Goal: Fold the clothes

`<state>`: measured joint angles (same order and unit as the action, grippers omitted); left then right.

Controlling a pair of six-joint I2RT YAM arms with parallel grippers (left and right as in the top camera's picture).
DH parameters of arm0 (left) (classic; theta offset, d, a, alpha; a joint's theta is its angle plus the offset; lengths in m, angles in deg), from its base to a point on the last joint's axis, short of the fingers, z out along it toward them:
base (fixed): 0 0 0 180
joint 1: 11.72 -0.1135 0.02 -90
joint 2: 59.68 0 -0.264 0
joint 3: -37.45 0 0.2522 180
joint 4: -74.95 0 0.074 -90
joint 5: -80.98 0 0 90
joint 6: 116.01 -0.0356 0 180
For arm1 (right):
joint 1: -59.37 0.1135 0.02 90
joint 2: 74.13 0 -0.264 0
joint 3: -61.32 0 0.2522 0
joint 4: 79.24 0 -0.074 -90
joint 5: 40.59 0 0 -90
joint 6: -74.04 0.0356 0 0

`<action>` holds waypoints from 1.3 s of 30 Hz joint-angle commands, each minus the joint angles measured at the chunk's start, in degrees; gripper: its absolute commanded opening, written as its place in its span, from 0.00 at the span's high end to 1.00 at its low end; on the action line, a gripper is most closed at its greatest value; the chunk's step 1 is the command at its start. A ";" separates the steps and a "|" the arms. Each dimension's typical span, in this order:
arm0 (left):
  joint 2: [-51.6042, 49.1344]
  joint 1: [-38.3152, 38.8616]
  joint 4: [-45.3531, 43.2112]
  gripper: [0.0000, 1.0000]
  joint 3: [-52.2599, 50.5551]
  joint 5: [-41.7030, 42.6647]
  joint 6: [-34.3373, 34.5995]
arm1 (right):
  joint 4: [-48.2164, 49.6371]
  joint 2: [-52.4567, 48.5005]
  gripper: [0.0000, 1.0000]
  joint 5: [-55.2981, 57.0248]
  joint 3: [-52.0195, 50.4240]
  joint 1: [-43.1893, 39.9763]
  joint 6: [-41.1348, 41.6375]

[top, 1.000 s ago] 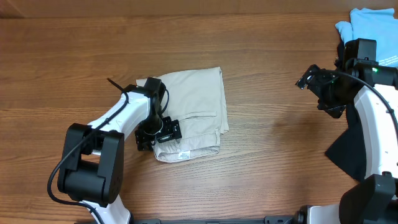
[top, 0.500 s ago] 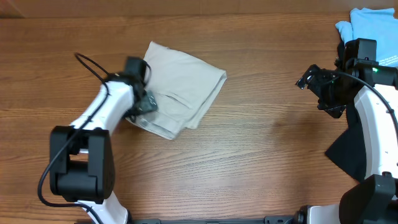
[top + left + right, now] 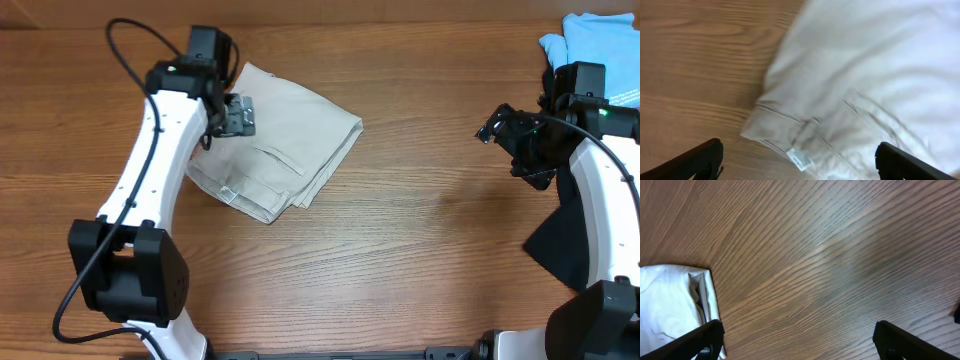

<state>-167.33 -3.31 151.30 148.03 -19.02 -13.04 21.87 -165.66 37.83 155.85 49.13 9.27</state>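
A folded pair of light beige cotton shorts (image 3: 285, 150) is seen lying flat on the brown wood-grain table (image 3: 420, 250), left of centre and turned at an angle. A small white label (image 3: 801, 159) is visible at the waistband edge. The left gripper (image 3: 237, 115) is positioned over the shorts' upper left part, its fingers (image 3: 695, 161) spread wide with nothing gripped. The right gripper (image 3: 497, 127) is positioned well apart over bare wood, its fingers (image 3: 697, 339) likewise spread wide and empty. A light blue garment (image 3: 600, 40) and a black cloth (image 3: 555, 250) are seen at the right edge.
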 commanded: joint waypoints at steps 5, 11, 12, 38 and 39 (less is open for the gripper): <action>-0.68 -1.99 -2.29 0.00 0.68 2.01 -11.17 | 0.31 0.07 0.00 0.44 0.42 -0.11 -0.17; -2.14 -6.16 -4.61 0.00 0.17 1.97 -8.24 | 0.31 0.09 0.00 0.44 0.42 -0.11 -0.15; -2.78 -6.91 -5.01 0.04 -0.15 2.10 -7.21 | 0.31 0.09 0.00 0.44 0.42 -0.11 -0.15; -21.62 -9.11 2.78 0.96 -0.28 8.02 5.20 | 0.31 0.09 0.00 0.44 0.42 -0.11 -0.15; -21.20 -9.03 3.96 0.96 -0.28 7.93 5.20 | 0.31 0.09 0.00 0.44 0.42 -0.11 -0.17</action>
<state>-188.08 -13.22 153.02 148.44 -14.30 -9.17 21.83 -165.66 37.83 155.85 49.13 9.25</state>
